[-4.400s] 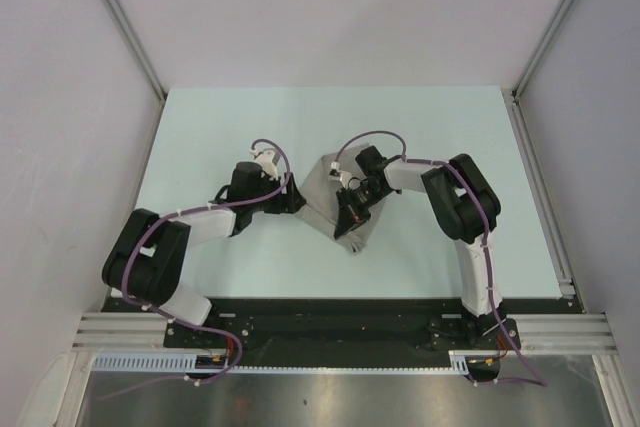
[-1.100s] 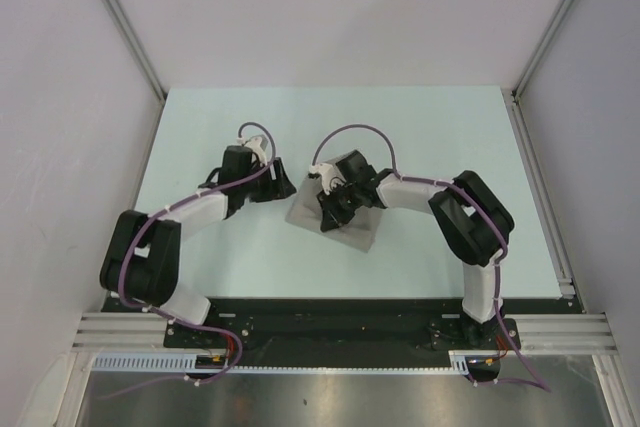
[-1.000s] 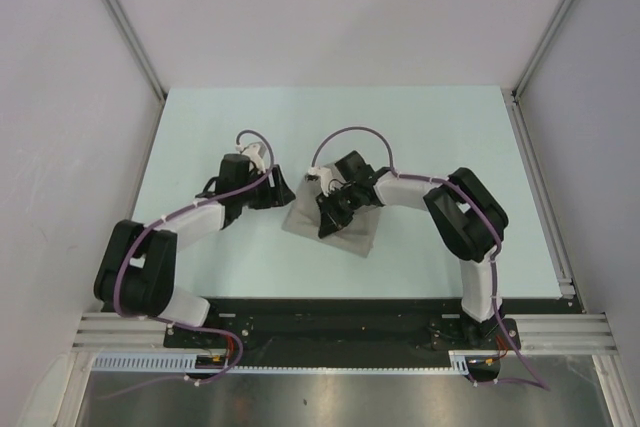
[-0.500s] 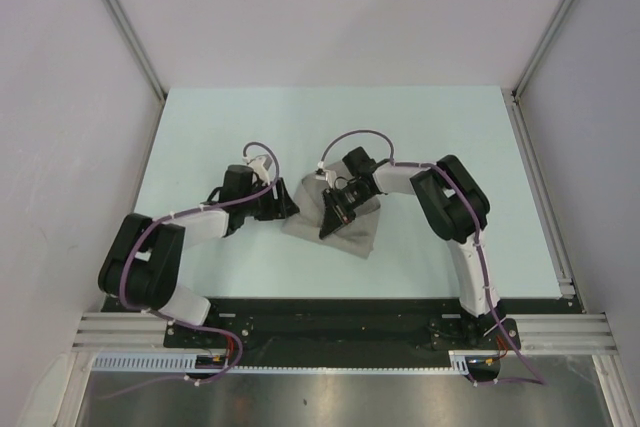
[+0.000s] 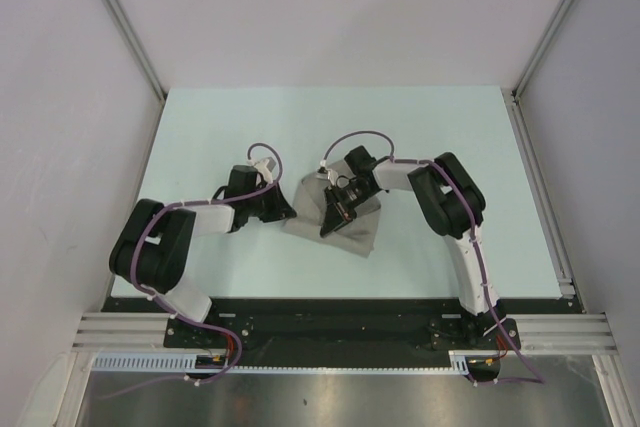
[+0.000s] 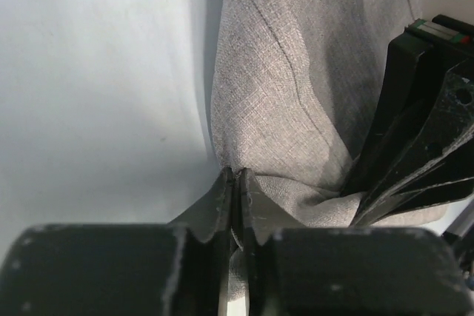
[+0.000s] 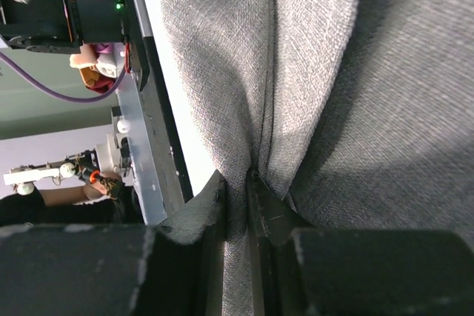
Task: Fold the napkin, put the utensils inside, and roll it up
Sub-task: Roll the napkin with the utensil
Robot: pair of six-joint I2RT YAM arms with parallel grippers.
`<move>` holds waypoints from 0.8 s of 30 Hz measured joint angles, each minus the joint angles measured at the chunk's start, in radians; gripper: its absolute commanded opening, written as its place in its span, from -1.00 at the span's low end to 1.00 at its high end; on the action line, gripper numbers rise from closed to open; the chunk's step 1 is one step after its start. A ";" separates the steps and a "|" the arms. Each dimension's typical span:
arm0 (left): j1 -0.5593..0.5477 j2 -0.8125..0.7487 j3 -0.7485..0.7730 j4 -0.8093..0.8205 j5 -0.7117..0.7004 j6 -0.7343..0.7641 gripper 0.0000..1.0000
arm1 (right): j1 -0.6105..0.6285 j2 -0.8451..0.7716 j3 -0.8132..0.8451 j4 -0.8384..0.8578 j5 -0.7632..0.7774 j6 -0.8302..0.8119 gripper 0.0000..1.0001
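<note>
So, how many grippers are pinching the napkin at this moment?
2. The left gripper is shut on the napkin's left edge; the right gripper is shut on a raised fold near its middle. Neither is hidden.

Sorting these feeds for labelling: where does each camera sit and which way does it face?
Top external: above, behind the robot, facing down at the table; left arm and right arm show.
Left wrist: on that arm, looking along the left claw pinching the napkin edge.
Right wrist: likewise, the right claw pinching a napkin fold.
All share the napkin.
</note>
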 measured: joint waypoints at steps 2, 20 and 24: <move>0.000 0.000 -0.008 0.005 0.006 -0.008 -1.00 | -0.005 0.000 0.005 -0.005 0.006 0.004 -0.85; 0.000 0.011 -0.004 0.011 0.018 -0.017 -1.00 | 0.058 -0.364 -0.089 0.053 0.479 0.026 0.11; 0.000 0.011 -0.004 0.011 0.018 -0.021 -1.00 | 0.238 -0.490 -0.225 0.153 0.749 -0.037 0.16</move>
